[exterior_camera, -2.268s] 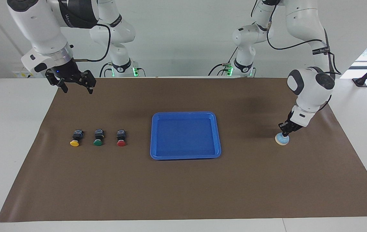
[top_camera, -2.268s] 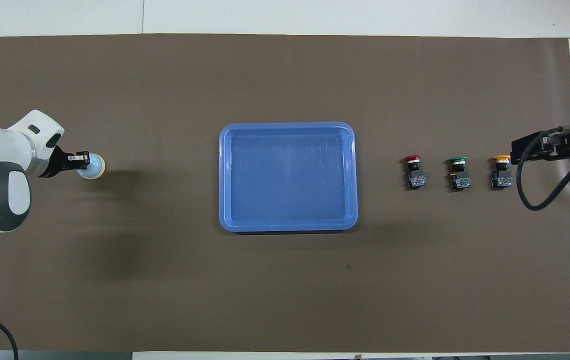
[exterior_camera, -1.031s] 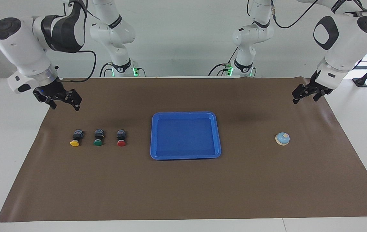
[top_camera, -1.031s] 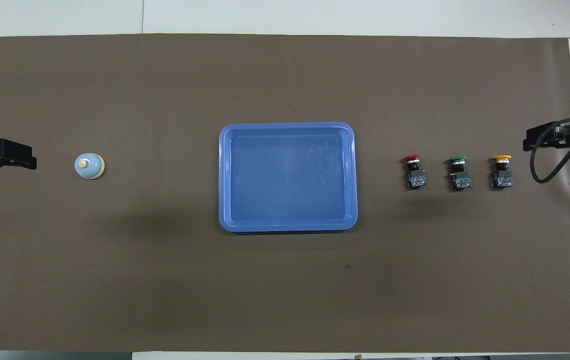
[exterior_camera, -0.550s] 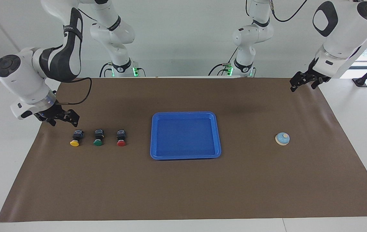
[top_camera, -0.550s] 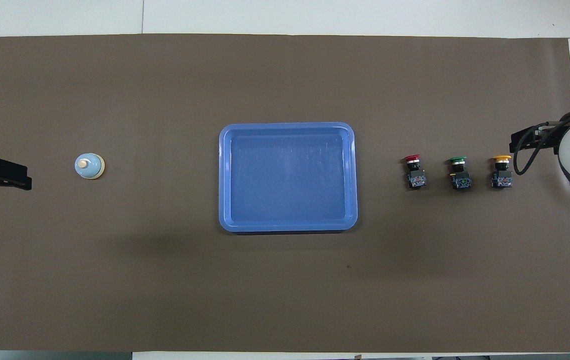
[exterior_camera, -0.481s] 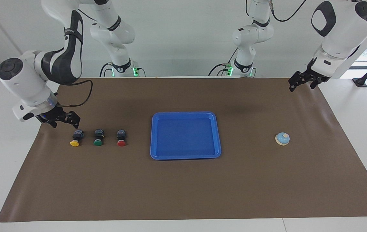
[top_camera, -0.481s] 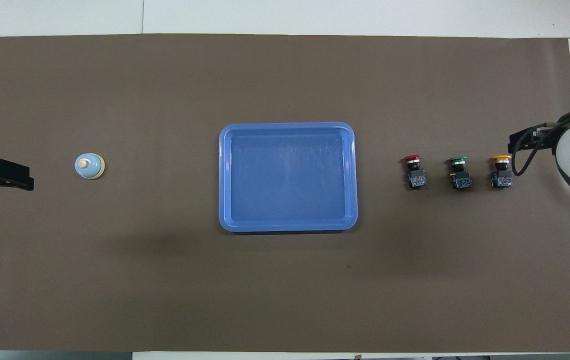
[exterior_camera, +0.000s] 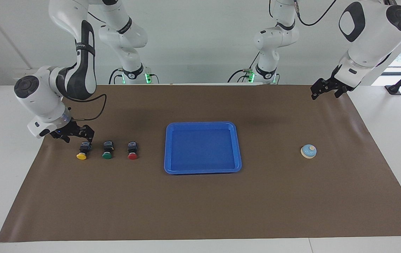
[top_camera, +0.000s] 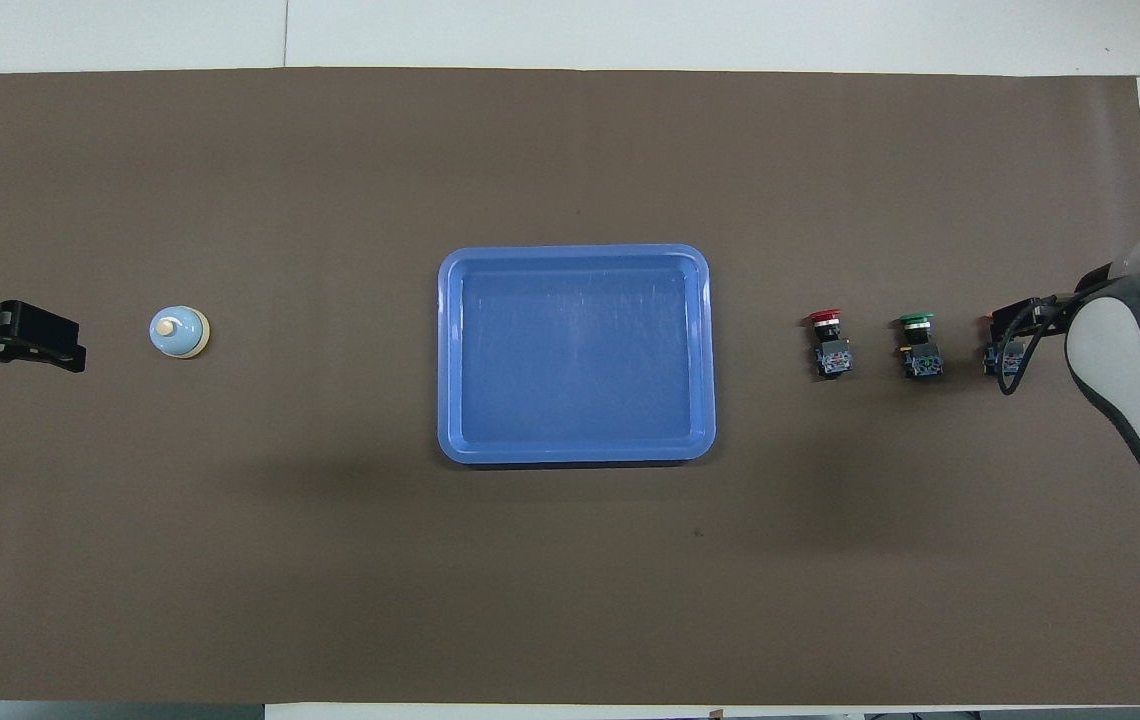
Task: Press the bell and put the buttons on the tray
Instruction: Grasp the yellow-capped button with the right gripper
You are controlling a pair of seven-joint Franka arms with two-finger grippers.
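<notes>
Brown mat under white walls. My right gripper (exterior_camera: 75,134) hangs low with fingers apart, just beside the yellow button (exterior_camera: 82,150), which lies a little farther from my base, cap pointing away. The green button (exterior_camera: 107,150), red button (exterior_camera: 132,150) and tray (exterior_camera: 237,147) follow toward my left gripper (exterior_camera: 324,90), raised and waiting, well apart from the bell (exterior_camera: 308,151).

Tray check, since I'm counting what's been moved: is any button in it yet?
No, the tray is bare; the three buttons sit in a row on the mat toward the right arm's end.
</notes>
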